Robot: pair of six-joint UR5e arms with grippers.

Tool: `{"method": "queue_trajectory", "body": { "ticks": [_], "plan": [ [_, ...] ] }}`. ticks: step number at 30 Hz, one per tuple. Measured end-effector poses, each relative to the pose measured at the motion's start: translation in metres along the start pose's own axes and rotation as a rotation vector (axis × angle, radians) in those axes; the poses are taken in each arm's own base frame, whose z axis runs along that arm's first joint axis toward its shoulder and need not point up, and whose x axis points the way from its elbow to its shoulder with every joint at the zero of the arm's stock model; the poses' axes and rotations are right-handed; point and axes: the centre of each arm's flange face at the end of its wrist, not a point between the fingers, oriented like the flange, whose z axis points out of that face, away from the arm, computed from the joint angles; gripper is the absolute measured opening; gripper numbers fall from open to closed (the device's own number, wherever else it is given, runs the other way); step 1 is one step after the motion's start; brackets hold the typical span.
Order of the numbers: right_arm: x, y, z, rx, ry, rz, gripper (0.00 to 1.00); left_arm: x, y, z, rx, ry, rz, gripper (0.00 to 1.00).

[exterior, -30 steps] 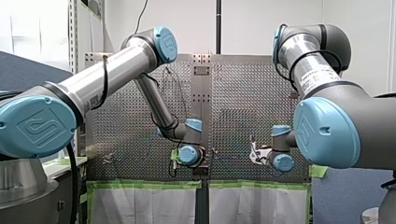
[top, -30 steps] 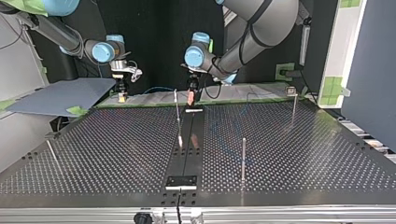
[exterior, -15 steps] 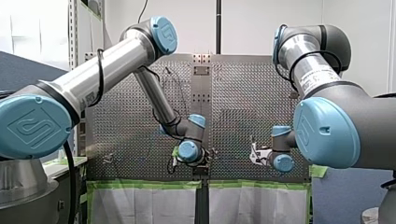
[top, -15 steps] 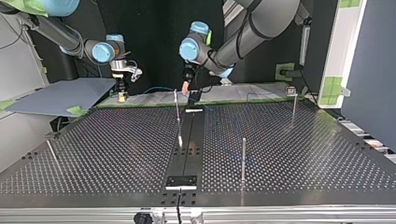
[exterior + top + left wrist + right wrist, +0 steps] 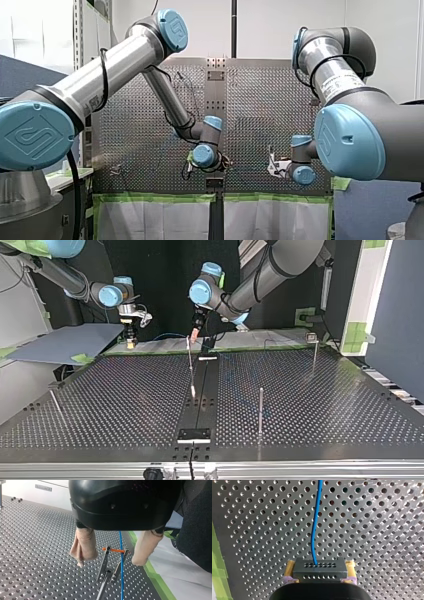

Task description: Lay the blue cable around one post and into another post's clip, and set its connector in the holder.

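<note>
**Operator:** Start with the biggest thing. Where are you on the table (image 5: pixel 125 405)?

**Robot:** Both arms work along its edge on my side. My left arm (image 5: pixel 115 70) reaches to the middle of that edge. My right arm (image 5: pixel 350 130) hangs nearer its own corner.

**Operator:** What are you holding?

**Robot:** My left gripper (image 5: pixel 108 563) stands with its beige pads (image 5: pixel 83 545) well apart, straddling the clip (image 5: pixel 104 560) on the post (image 5: pixel 189 360) at mid-edge, gripping nothing. My right gripper (image 5: pixel 319 571) has its yellow pads (image 5: pixel 290 570) pressed on the connector (image 5: pixel 318 566).

**Operator:** And the blue cable (image 5: pixel 313 530)?

**Robot:** It leaves the connector and runs straight ahead of my right gripper over the table. At the clip it passes between my left pads, right beside one prong, crossing the small orange piece (image 5: pixel 113 550). Whether it is seated I cannot tell.

**Operator:** What does the next move hang on?

**Robot:** What I take for the holder (image 5: pixel 195 435). It sits on the short post by the side edge of the table, on my right arm's side. My right arm holds the connector, so I judge it the one to carry it there, cable trailing behind.
</note>
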Motion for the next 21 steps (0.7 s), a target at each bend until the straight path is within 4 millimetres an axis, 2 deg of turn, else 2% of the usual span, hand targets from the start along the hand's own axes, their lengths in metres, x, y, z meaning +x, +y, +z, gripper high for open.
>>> {"method": "queue_trajectory", "body": {
  "ticks": [21],
  "plan": [
    [-0.0011, -0.0001, -0.0001, 0.001, 0.0, 0.0, 0.0, -0.0001, -0.003, -0.0004, 0.024, 0.0, -0.012, 1.0]
  ]
}}
